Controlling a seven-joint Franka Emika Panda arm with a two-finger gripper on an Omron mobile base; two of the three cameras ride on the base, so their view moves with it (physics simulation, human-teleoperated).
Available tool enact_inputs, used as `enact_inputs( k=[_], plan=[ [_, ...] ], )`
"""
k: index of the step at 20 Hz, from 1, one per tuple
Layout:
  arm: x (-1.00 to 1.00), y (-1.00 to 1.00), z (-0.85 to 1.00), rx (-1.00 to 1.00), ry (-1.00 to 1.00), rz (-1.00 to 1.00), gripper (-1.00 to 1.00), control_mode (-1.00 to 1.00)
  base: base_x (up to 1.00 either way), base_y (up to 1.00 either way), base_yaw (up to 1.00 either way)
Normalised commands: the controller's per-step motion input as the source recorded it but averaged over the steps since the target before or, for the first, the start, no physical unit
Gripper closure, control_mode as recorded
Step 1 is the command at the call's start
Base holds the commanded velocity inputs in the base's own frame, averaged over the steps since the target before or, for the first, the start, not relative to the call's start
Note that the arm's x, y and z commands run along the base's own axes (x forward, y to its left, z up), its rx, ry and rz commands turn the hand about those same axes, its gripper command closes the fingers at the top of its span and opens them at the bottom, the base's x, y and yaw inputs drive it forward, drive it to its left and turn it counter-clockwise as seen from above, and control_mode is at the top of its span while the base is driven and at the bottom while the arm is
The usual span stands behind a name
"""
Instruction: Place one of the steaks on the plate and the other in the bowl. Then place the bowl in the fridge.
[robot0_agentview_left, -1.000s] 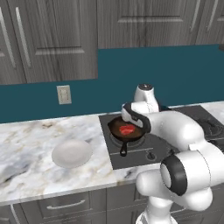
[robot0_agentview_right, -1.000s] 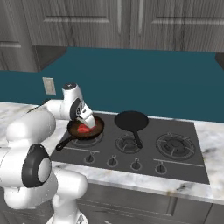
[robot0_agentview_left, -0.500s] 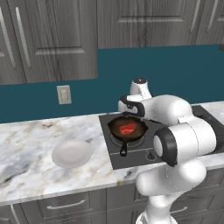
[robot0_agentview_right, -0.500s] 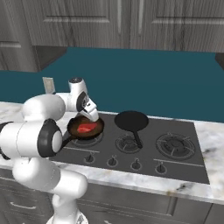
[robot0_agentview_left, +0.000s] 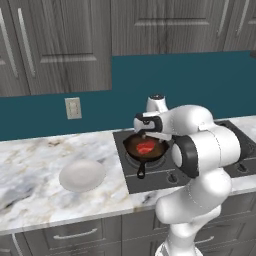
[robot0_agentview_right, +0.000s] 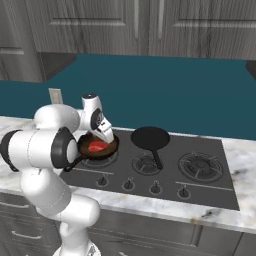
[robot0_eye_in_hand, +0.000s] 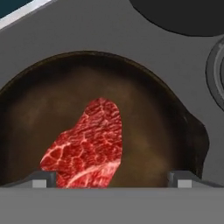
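Your gripper (robot0_eye_in_hand: 112, 177) is spread fully wide, nothing between the fingers; in the hand view the two tips sit at far left and far right, w/ a steak (robot0_eye_in_hand: 87, 146) below and between them, not touched as far as you can tell. It hangs just above the brown skillet (robot0_agentview_left: 146, 150) on the front-left burner of the cooktop (robot0_agentview_right: 165, 172).

Steak: flat on the skillet floor, left of centre in the hand view, red w/ pale marbling. Looks like one slab there; can't tell if a 2nd lies under it.

Left base view gives you what the others don't: the plate (robot0_agentview_left: 82, 175), white and round, on the marble counter (robot0_agentview_left: 35, 170) left of the cooktop, well apart from the skillet.

Right base view adds a 2nd, black pan (robot0_agentview_right: 150, 137) on the rear-middle burner, handle pointing fwd, and the knob row along the cooktop's front edge. The hand view catches that black pan's rim at the top edge.
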Motion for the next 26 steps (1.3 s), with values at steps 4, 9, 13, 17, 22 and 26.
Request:
enact_inputs(
  k=[4, 9, 13, 17, 22, 26],
  plan=[
    [0.01, 0.0, -0.34, 0.0, 0.0, -0.03, -1.0, -1.0, 0.0, 0.0, 0.0],
    [0.16, 0.0, -0.23, 0.0, 0.0, -0.05, -1.0, -1.0, 0.0, 0.0, 0.0],
    [0.23, 0.0, -0.19, 0.0, 0.0, -0.04, -1.0, -1.0, 0.0, 0.0, 0.0],
    [0.24, 0.0, -0.12, 0.0, 0.0, -0.04, -1.0, -1.0, 0.0, 0.0, 0.0],
    [0.18, 0.0, -0.1, 0.0, 0.0, -0.03, -1.0, -1.0, 0.0, 0.0, 0.0],
    [0.04, 0.0, -0.23, 0.0, 0.0, -0.02, -1.0, -1.0, 0.0, 0.0, 0.0]
  ],
)
